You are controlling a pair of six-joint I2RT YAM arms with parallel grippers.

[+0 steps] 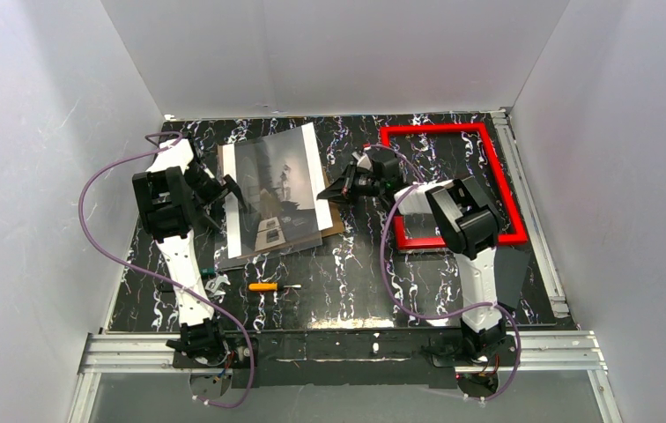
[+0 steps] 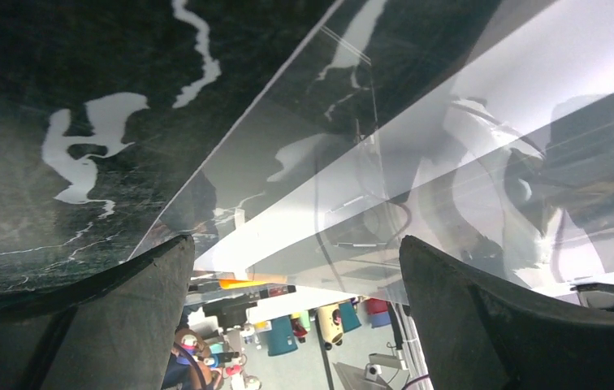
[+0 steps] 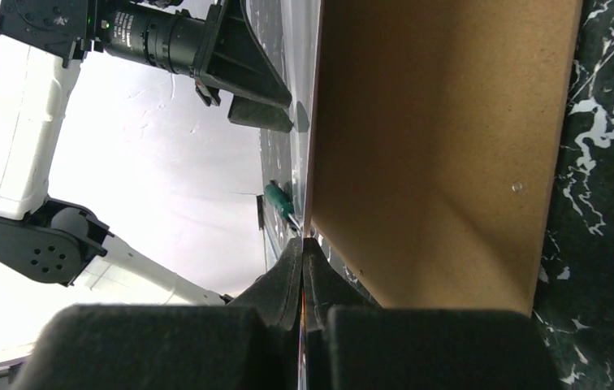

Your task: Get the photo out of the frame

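Note:
The photo, a dim grey print with white strips on both long sides, sits left of centre under a glossy clear layer. Its right edge is raised off the plain brown backing board. My right gripper is shut on that thin right edge. I cannot tell print from clear layer at the grip. My left gripper hovers open over the photo's left side, nothing between its fingers. The red frame lies apart at the back right, with the table showing through it.
An orange-handled screwdriver and small metal tools lie on the black marbled table near the photo's front edge. White walls close in the left, back and right. Metal rails run along the near edge by the arm bases.

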